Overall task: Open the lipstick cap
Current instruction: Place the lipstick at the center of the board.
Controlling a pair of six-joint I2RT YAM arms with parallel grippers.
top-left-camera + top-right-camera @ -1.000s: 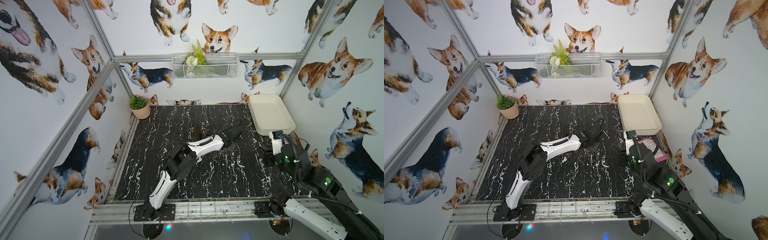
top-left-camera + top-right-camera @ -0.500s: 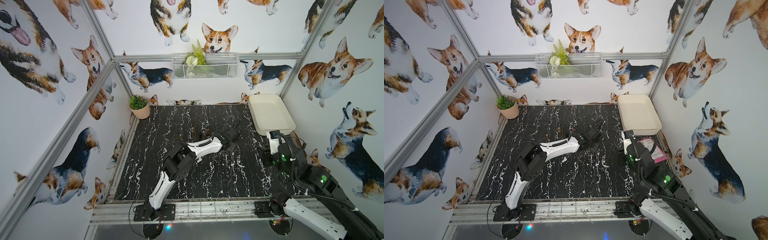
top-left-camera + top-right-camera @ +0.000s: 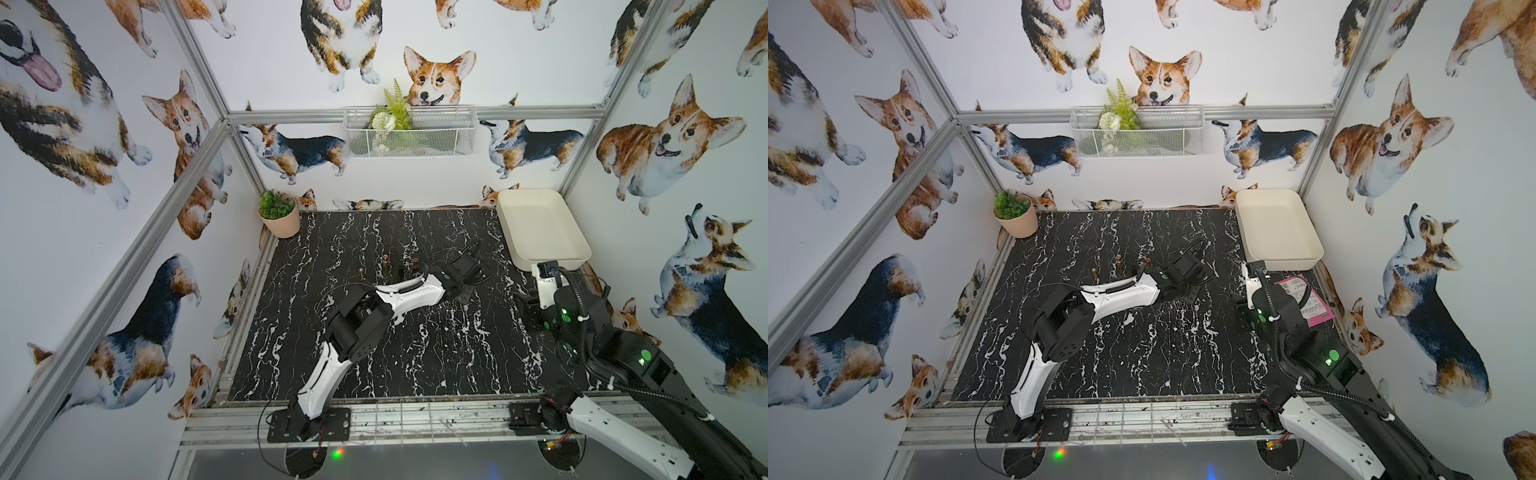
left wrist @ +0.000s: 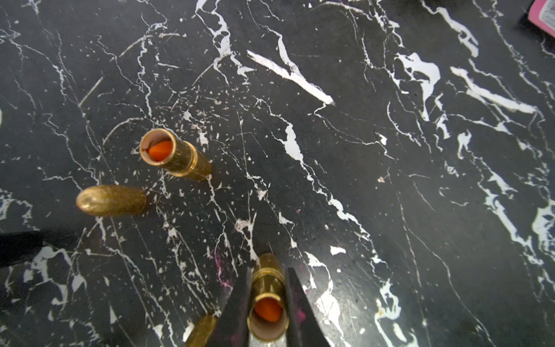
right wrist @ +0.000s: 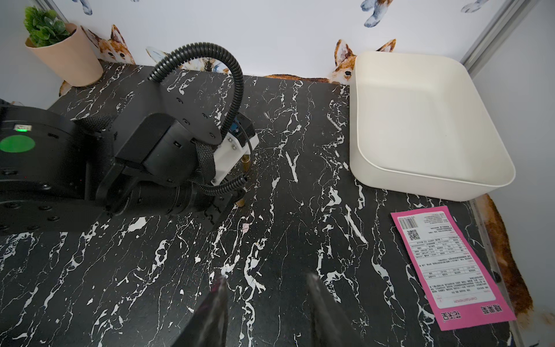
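Far left corner of the table: potted plant, upright, close to the walls. On the back wall, about mid-width, a wire basket with greenery.

Mid-table, just behind the left arm: a row of small gold pieces, all standing. They are too small in both top views to tell tube from cap.

The left wrist view sorts them out. A gold cap stands alone, rounded end up. Near it, apart, is a second lipstick, uncapped, with its orange stick sunk inside the tube. Another gold piece sits close against the outside of a finger, mostly hidden; cannot tell what it is.

State of the left gripper: narrow, clamped on the lipstick. The black fingers press the gold tube from both sides near its open mouth. The tube is uncapped and orange shows down inside. It is upright with its foot toward the table; cannot tell whether it rests on the surface. There are pink smears on the table beside the foot.

The right arm is off to the right, well apart from the lipstick. State of the right gripper: fingers moderately spread, nothing between them, over bare table and facing the left arm's wrist.

Far right corner: white tray, flat on the table. Just in front of it, along the right edge, a pink paper slip lies flat, with a barcode and print on it.
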